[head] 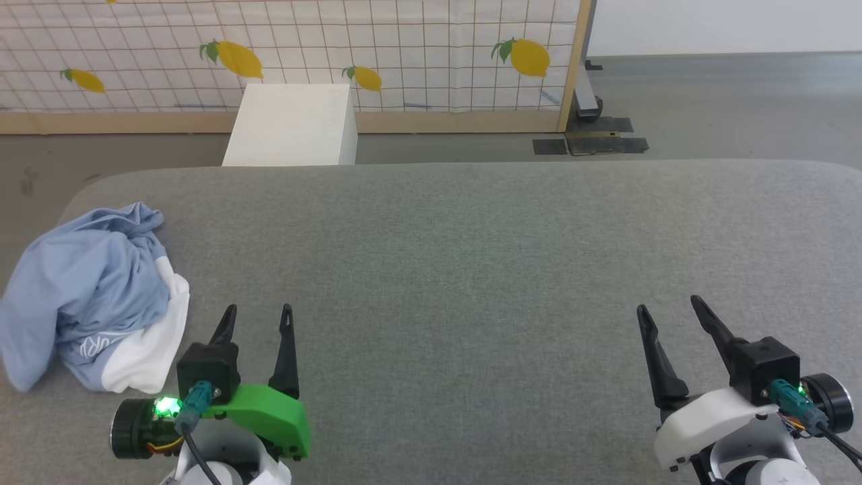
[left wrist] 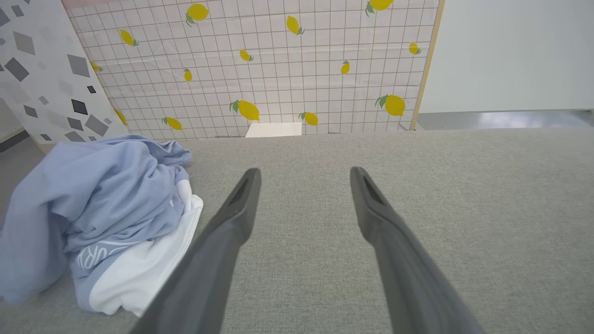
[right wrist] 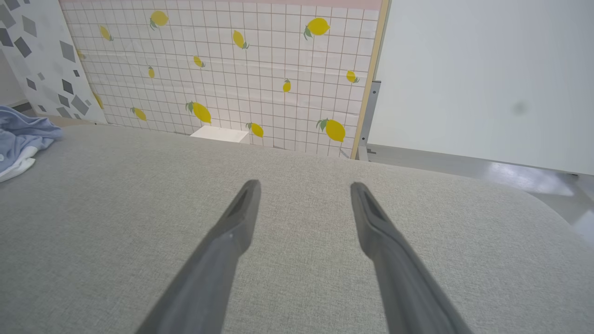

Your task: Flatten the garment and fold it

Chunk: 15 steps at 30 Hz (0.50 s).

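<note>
Garment (head: 87, 289): light blue T-shirt with a white panel and white lettering, crumpled in a loose heap at the left end of the grey fabric-covered surface (head: 471, 236). Part of the blue cloth hangs over the left edge. White panel lies at the near right of the heap, lettering just above it. Unfolded, not flattened.

Left gripper (head: 260, 311): green-shelled wrist, near the front edge at the lower left, fingers pointing away from the robot. Jaws spread wide, nothing between them. Sits just beside the garment's white panel, to its right; no contact visible. The left wrist view shows the heap (left wrist: 102, 199) left of the fingers (left wrist: 232, 218).

Right gripper (head: 670, 306): white-shelled wrist, lower right, well apart from the garment. Jaws spread wide, holding nothing, bare grey fabric beneath.

White box (head: 293, 124): on the floor beyond the far edge of the surface.

Lemon-print gridded panel (head: 404, 47): wood-framed, upright behind the box.
</note>
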{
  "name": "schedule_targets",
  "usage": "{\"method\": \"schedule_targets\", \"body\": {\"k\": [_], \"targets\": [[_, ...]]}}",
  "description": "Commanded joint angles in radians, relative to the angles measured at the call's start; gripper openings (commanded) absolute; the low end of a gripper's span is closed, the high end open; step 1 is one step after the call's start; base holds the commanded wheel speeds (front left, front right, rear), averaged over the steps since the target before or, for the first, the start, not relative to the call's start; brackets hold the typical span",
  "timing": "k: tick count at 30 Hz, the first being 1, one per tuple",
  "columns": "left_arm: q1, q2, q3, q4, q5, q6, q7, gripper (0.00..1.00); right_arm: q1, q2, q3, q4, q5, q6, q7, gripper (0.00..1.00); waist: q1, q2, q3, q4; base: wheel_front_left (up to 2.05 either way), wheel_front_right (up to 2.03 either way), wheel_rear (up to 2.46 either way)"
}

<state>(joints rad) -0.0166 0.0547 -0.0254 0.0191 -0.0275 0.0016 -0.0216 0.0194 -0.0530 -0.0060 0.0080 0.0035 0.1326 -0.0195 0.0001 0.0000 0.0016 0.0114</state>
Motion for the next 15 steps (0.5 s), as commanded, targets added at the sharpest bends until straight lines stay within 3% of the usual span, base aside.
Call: {"method": "schedule_targets", "body": {"k": [1, 15], "targets": [[-0.01, 0.0, -0.005, 0.005, -0.008, 0.008, -0.01, 1.0, -0.003, 0.0, -0.002, 0.002, 0.002, 0.0, -0.011, 1.0, 0.0, 0.0, 0.001, 0.008, 0.0, 0.0, 0.0], [-0.014, 0.006, -0.02, 0.021, -0.026, 0.027, -0.04, 1.0, -0.008, 0.001, -0.007, 0.006, 0.002, 0.0, -0.036, 1.0, 0.0, 0.0, 0.005, 0.11, 0.0, 0.0, 0.0]]}}
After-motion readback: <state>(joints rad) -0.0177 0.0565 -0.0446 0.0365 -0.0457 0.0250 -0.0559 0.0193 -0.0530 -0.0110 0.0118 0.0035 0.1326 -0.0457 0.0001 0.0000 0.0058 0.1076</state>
